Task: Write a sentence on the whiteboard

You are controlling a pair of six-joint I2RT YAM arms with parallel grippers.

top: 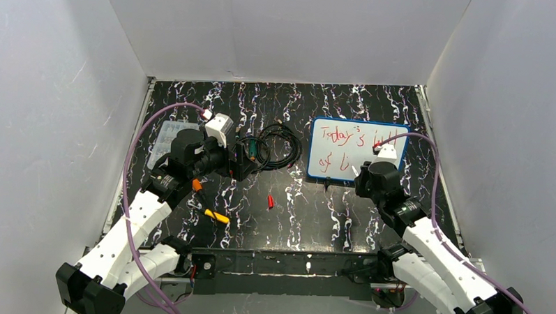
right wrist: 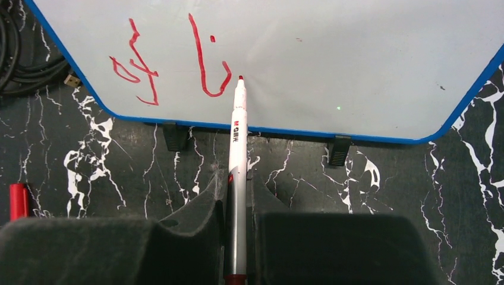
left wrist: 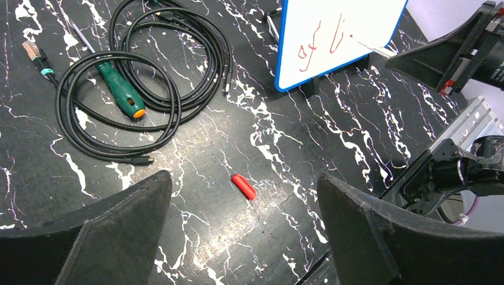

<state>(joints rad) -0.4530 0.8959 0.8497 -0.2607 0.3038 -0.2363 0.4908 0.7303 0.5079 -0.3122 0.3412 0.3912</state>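
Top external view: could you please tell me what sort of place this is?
Probably a robot test cell: white panel walls enclose a black marble-pattern tabletop, with the white left arm and right arm bolted at its near edge.

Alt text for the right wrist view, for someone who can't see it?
The right gripper is shut on a white marker, its red tip at the whiteboard just right of red lettering reading roughly "of li". The blue-framed board stands on black feet on a black marbled table; a small red cap lies far left.
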